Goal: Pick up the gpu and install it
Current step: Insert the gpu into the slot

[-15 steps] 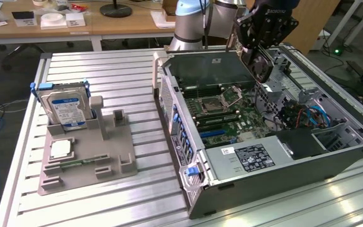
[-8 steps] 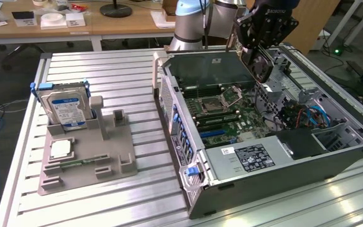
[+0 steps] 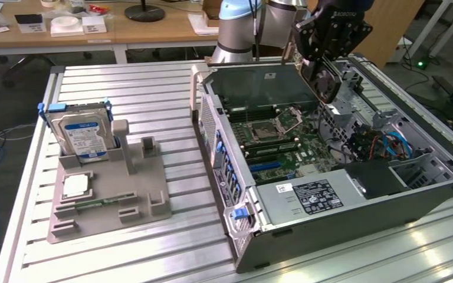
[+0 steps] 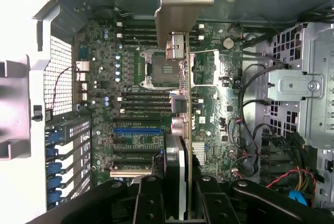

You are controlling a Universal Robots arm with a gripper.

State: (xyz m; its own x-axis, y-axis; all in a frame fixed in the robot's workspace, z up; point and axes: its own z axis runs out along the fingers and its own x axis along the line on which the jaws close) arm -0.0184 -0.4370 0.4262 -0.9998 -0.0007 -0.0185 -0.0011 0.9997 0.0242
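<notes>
The gpu [image 3: 324, 79] hangs upright above the open computer case [image 3: 235, 177], its black cooler face and round fan showing in the exterior view. My gripper [image 3: 330, 41] is shut on its upper edge. In the wrist view the gpu [image 4: 177, 145] appears edge-on between my black fingers [image 4: 150, 198], and its metal bracket [image 4: 180, 4] points toward the case wall at the top of the view. My gripper [image 4: 177, 195] sits over the motherboard [image 4: 141, 72], with the card well above the board and roughly over the CPU socket [image 4: 159, 70]. A blue expansion slot [image 4: 136, 130] lies beside the card's line.
A grey fixture [image 3: 108, 194] on the slatted table holds a silver hard drive [image 3: 85, 132] with a blue-white label. Inside the case are a power supply [image 3: 313, 197], a drive cage [image 4: 302, 88] and loose cables [image 4: 284, 182]. The arm's base [image 3: 235, 29] stands behind the case.
</notes>
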